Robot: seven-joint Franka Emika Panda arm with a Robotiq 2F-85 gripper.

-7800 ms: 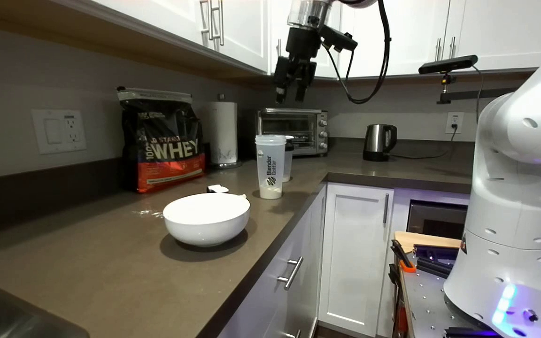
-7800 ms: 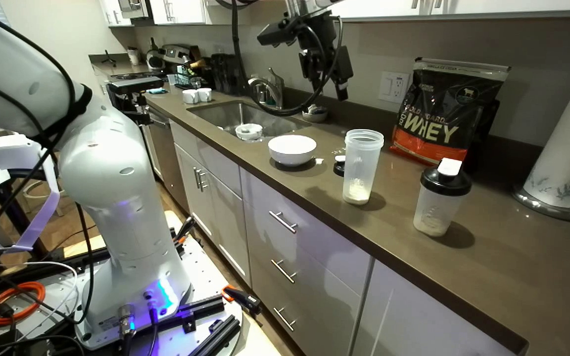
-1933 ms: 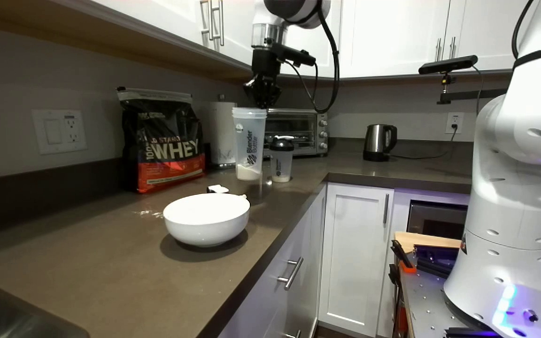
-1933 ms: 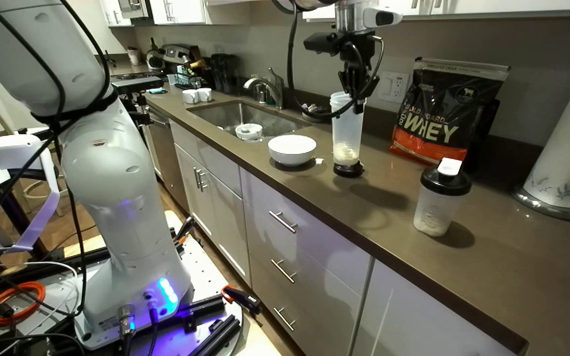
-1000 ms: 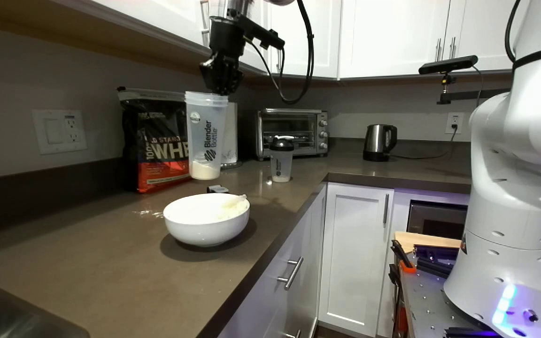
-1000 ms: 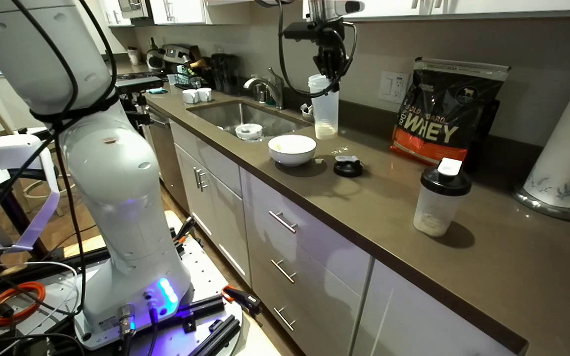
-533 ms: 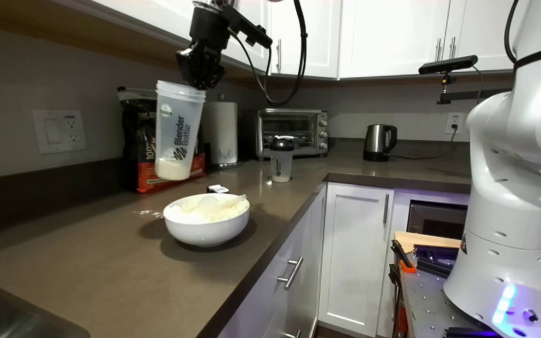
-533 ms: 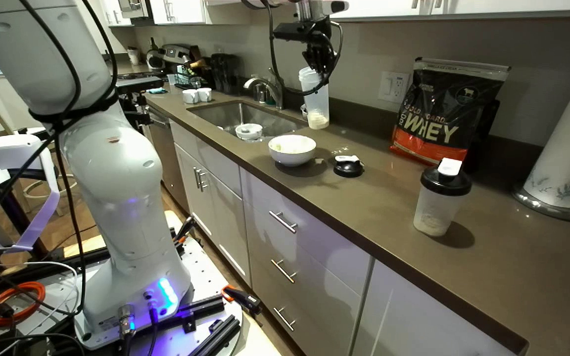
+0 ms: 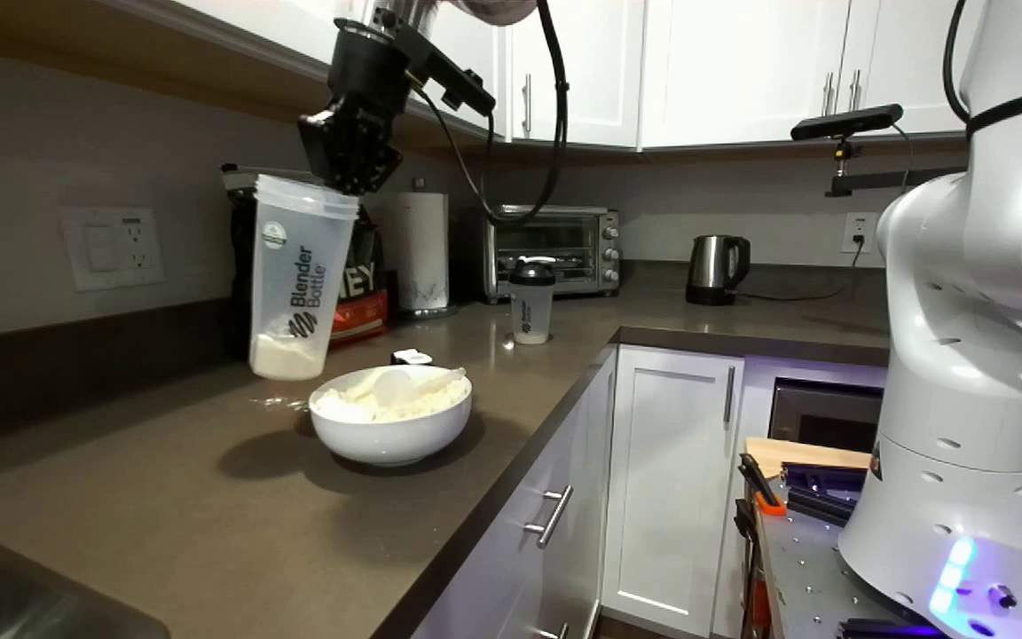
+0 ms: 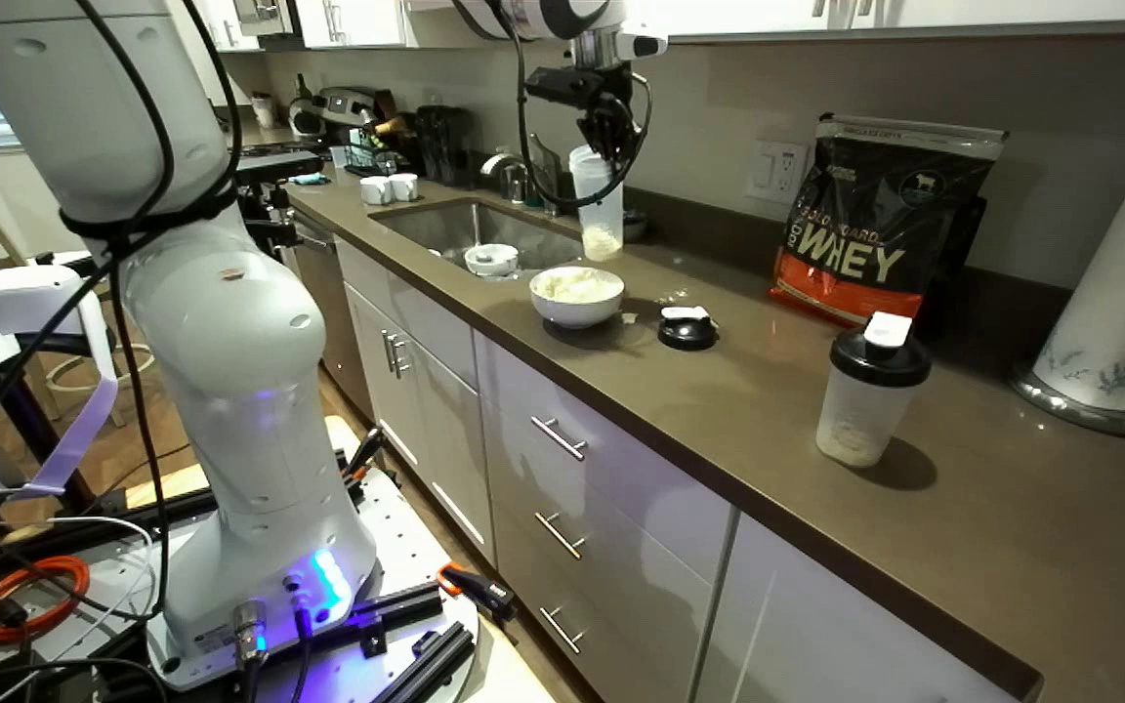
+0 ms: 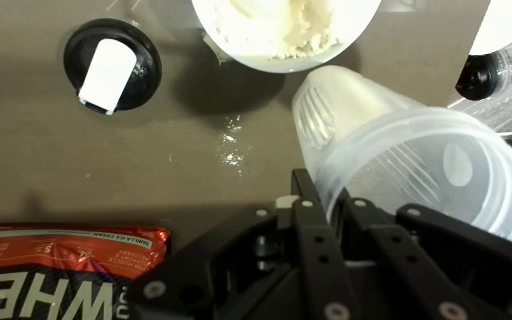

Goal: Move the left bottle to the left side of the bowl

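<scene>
The left bottle (image 9: 298, 284), a tall translucent shaker with dark print and pale powder at its bottom, hangs slightly tilted above the counter. My gripper (image 11: 322, 198) is shut on its upper wall, one finger inside the open mouth and one outside. In both exterior views the gripper (image 9: 353, 182) is at the bottle's top rim. The white bowl (image 9: 391, 435) stands on the counter with a heap of pale powder in it. In an exterior view the bottle (image 10: 602, 234) is behind the bowl (image 10: 575, 308), toward the sink. Its base is off the counter, over its shadow.
A smaller shaker bottle (image 10: 870, 400) with a black lid stands farther along the counter. A loose black lid (image 10: 687, 334) lies near the bowl. The whey bag (image 10: 885, 225) leans by the wall. The sink (image 10: 484, 220) and faucet (image 10: 545, 181) are close to the held bottle.
Earlier the bottle stood on the counter, with my gripper above it. It was gripped, lifted and carried past the bowl toward the sink. In the last half second it sank slightly.
</scene>
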